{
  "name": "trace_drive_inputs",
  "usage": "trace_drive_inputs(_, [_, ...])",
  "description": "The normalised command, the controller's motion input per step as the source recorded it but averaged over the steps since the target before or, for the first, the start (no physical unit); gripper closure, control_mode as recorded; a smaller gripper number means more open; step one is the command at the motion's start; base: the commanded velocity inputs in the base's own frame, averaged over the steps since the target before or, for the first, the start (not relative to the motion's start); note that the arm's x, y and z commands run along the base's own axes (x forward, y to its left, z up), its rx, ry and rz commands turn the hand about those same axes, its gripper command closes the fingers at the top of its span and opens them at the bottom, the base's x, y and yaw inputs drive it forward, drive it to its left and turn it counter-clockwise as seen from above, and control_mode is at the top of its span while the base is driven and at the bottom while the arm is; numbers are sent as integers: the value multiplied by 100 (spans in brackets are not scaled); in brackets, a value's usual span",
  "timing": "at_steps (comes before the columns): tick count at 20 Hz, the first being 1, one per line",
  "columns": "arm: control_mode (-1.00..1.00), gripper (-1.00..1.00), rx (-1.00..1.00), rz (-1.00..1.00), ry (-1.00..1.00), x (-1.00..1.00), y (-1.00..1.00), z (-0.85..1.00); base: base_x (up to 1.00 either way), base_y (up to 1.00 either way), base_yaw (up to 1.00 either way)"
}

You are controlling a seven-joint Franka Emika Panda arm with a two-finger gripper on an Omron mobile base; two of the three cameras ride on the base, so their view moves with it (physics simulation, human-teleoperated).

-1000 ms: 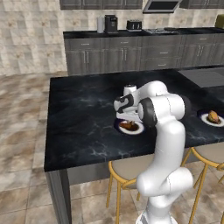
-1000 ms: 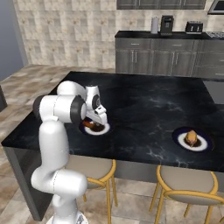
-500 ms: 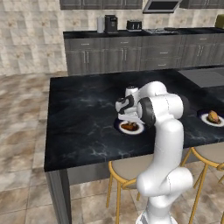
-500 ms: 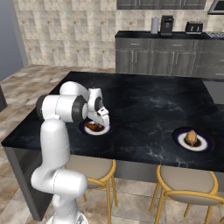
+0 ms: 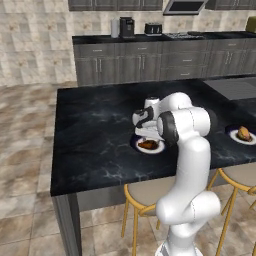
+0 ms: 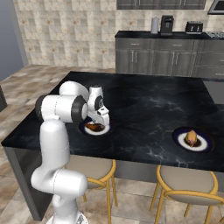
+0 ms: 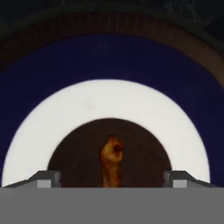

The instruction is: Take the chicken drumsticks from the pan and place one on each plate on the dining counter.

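Near the middle of the left base view, a white plate (image 5: 150, 145) on the black dining counter (image 5: 95, 135) holds the dark drumstick (image 5: 147, 145). At right, another plate (image 5: 243, 136) holds the golden drumstick (image 5: 243, 133). The gripper's fingers stand wide apart.

Even, flat rendered light in both base views, no hard shadows, no blur. The dining counter (image 5: 95, 135) top is glossy black and carries pale marbled sheen (soft, not blown out). The white arm (image 5: 187, 150) reads bright against it, shaded grey on its underside. Hand view is dim at the top above the plate (image 7: 57, 127); the white ring is the brightest area, near clipping. The drumstick (image 7: 112, 159) is soft and low-detail, edges slightly fuzzy. Far cabinets behind the counter stay sharp.
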Motion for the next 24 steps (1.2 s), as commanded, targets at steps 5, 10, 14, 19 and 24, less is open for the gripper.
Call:
trace_drive_inputs(5, [-100,-100,15,0,-6,-12,0,68,0,0,0])
trace_drive_inputs(10, [-100,-100,1,5,-18,-71,0,54,0,0,0])
trace_drive_inputs(14, [-100,-100,-7,4,-17,-100,1,38,0,0,0])
trace_drive_inputs(19, [-100,-100,-14,19,-8,-97,0,37,0,0,0])
trace_drive_inputs(24, [-100,-100,-14,30,0,-84,0,19,0,0,0])
